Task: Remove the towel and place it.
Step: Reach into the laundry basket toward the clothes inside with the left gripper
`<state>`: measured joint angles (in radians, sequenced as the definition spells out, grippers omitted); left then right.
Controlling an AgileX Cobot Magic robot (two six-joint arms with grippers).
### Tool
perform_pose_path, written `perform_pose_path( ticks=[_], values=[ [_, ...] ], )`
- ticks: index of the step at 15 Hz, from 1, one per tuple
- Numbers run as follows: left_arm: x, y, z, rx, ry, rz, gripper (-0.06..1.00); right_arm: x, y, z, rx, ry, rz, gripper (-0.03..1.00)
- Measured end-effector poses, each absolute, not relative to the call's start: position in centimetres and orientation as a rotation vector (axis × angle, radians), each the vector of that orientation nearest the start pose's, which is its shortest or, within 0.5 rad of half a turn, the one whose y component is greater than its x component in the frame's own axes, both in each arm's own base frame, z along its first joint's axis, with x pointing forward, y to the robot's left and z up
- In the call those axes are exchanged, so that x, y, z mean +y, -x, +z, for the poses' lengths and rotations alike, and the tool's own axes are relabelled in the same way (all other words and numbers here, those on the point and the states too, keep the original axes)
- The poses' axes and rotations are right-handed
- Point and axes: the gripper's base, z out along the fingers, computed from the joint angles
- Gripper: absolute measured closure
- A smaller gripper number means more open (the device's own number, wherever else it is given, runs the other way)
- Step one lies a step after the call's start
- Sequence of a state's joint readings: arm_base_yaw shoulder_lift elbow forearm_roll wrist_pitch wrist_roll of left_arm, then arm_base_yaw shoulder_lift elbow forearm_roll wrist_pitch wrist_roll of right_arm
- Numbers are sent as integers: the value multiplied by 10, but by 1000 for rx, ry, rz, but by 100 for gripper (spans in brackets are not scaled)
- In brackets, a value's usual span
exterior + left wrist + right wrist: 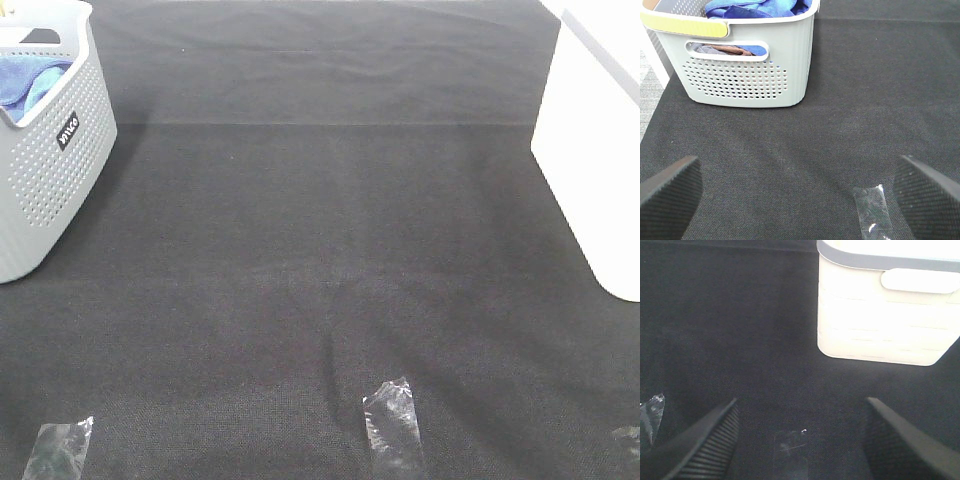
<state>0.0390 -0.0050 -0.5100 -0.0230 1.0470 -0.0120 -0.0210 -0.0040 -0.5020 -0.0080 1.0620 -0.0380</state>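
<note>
The royal-blue towel lies bunched inside the grey perforated basket at the far left of the table. In the left wrist view the towel bulges over the rim of the basket, with a brown item showing through the handle slot. My left gripper is open and empty, high over the black cloth, well short of the basket. My right gripper is open and empty, facing the white bin. Neither gripper shows in the high view.
A white bin stands at the right edge. Black cloth covers the table. Clear tape patches lie along the front, one in the left wrist view. The cloth's left edge and grey floor lie beside the basket.
</note>
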Motion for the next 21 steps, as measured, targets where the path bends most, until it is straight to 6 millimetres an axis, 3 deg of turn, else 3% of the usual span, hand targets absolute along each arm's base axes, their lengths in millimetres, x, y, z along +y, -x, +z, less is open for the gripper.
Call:
perform_pose_path(
  ticks=[21],
  values=[
    [-2,6,281,2015,50,-10,-5,-1,6,278,2040,17,-47,27]
  ],
)
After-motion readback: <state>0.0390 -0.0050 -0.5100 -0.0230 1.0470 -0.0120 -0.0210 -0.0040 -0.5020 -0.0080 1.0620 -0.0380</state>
